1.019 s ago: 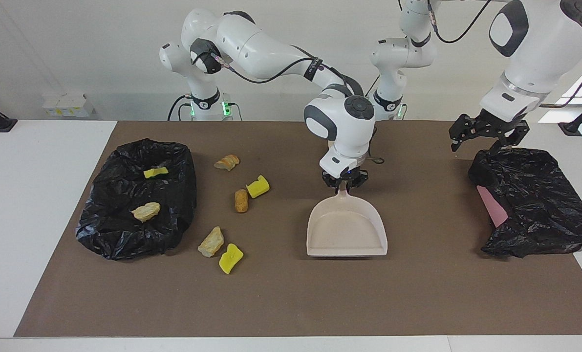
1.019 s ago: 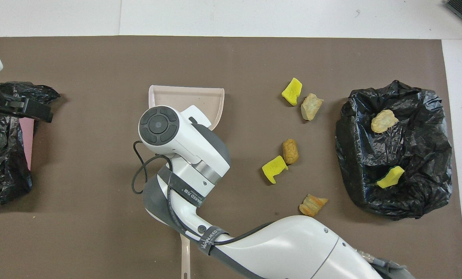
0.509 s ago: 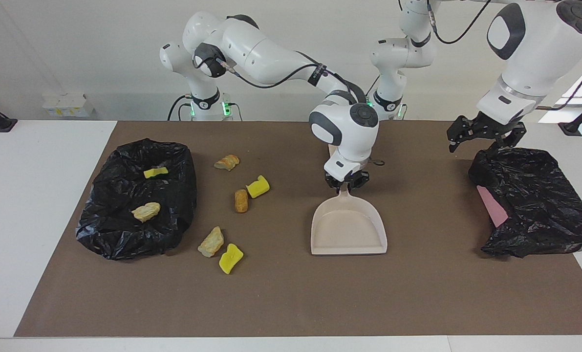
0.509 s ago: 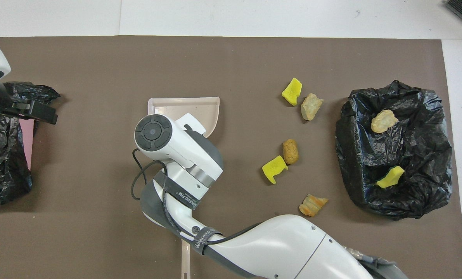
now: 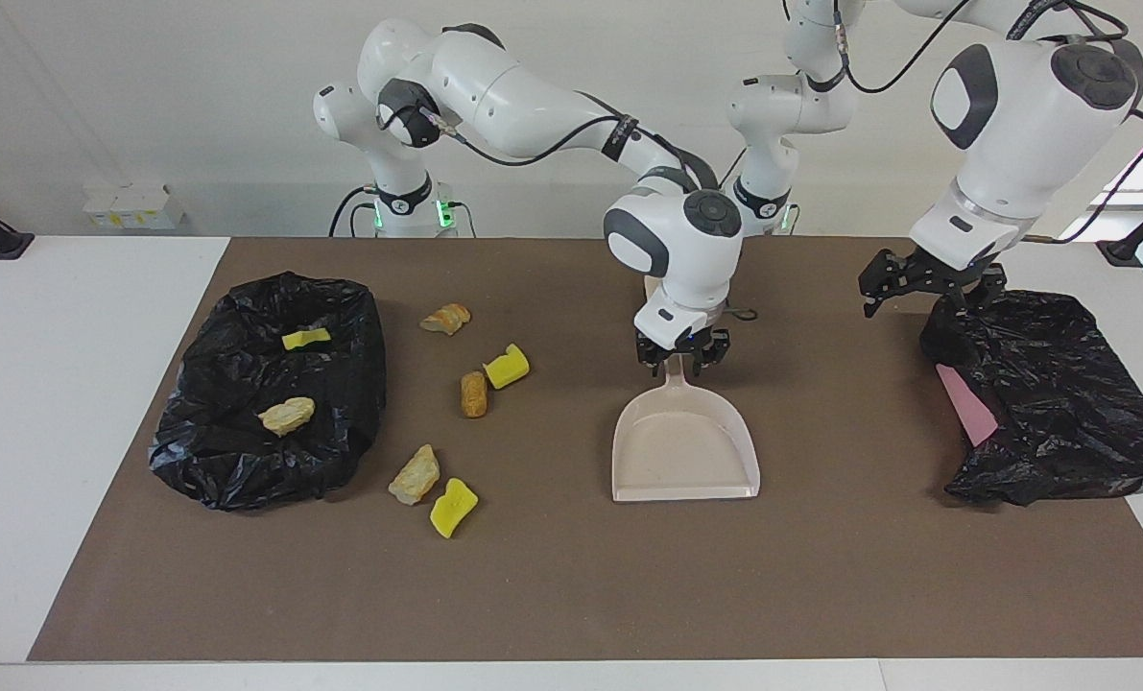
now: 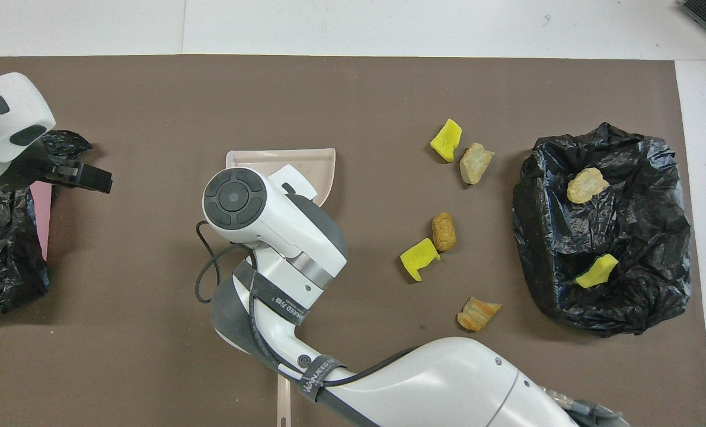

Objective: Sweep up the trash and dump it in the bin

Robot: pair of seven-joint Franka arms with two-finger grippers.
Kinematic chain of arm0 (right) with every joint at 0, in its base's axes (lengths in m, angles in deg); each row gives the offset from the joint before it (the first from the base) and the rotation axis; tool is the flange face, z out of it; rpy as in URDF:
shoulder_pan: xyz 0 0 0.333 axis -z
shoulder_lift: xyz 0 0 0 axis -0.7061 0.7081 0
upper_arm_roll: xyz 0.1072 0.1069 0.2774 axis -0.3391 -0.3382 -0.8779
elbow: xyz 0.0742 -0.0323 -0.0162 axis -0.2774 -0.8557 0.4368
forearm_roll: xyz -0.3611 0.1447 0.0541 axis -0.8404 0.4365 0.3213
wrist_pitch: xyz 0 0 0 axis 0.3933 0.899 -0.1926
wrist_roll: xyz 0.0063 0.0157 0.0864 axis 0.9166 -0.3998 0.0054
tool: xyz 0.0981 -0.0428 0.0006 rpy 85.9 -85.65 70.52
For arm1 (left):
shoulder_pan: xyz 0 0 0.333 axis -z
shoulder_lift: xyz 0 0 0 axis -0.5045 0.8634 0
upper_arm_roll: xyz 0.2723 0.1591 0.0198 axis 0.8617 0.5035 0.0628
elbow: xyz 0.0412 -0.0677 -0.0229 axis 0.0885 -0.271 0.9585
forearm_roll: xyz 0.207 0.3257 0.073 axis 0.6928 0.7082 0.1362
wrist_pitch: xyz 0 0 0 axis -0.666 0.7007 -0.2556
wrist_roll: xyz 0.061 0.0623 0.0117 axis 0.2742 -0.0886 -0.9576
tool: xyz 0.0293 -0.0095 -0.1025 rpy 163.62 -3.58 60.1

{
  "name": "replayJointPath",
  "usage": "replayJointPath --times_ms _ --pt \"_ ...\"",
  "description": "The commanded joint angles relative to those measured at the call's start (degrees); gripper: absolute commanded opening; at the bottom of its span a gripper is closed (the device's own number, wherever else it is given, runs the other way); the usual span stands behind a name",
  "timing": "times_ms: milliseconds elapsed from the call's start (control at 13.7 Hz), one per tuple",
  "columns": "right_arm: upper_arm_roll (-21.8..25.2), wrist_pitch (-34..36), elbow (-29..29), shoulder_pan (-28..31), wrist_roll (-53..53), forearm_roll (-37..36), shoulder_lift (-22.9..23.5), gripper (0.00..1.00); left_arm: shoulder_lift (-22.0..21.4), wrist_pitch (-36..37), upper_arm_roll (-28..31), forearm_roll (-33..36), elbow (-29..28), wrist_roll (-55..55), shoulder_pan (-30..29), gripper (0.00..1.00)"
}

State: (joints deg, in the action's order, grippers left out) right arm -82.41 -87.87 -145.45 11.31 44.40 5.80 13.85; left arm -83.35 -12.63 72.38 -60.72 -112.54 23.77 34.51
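Observation:
The beige dustpan (image 5: 686,456) lies flat on the brown mat (image 5: 571,595), its mouth pointing away from the robots. My right gripper (image 5: 682,359) is down at its handle, open, one finger on each side. Several pieces of trash lie loose between the dustpan and the bin: a yellow chunk (image 5: 507,366), a brown lump (image 5: 474,393), a tan piece (image 5: 446,318), another tan lump (image 5: 415,474) and a yellow chunk (image 5: 453,506). The bin (image 5: 245,461), lined with black plastic, holds a yellow piece (image 5: 305,338) and a tan one (image 5: 286,415). My left gripper (image 5: 916,288) hangs open.
A second crumpled black bag (image 5: 1051,403) with a pink sheet (image 5: 964,403) under it lies at the left arm's end; my left gripper hangs over its edge. A narrow beige handle (image 6: 283,403) pokes out beneath the right arm near the robots' edge of the mat.
My right gripper has opened off the dustpan handle, after drawing the pan slightly toward the robots and setting it flat. The left gripper has drifted from the black bag toward the table's middle.

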Motion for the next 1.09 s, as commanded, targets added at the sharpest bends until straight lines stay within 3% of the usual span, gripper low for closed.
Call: replayJointPath --times_ms 0,73,364,655,801,1019 --pt "-0.1 0.3 -13.5 -0.1 1.5 4.3 -12.0 0.91 -1.7 -3.9 0.5 0.7 -4.2 0.2 2.2 1.00" --pt "-0.1 0.3 -17.7 -0.8 2.6 5.3 -14.9 0.97 -0.9 -4.3 0.5 0.7 -4.2 0.0 3.1 1.00" --pt "-0.2 -1.1 -30.8 -5.6 5.3 8.8 -23.1 0.96 3.2 -6.6 0.5 0.6 -4.1 -0.1 6.2 1.00" --pt "-0.2 -10.1 -46.1 -8.3 5.6 14.0 -30.7 0.95 7.2 -8.6 0.5 -2.1 -4.1 -3.7 11.1 1.00" --pt "-0.2 -14.1 -51.6 -9.2 5.5 14.1 -32.3 0.95 9.0 -10.1 0.5 -2.1 -4.3 -8.0 14.7 1.00" --pt "-0.2 -18.9 -55.0 -10.0 4.8 16.5 -33.0 0.93 10.6 -12.2 0.5 -2.1 -5.9 -16.8 19.9 1.00"
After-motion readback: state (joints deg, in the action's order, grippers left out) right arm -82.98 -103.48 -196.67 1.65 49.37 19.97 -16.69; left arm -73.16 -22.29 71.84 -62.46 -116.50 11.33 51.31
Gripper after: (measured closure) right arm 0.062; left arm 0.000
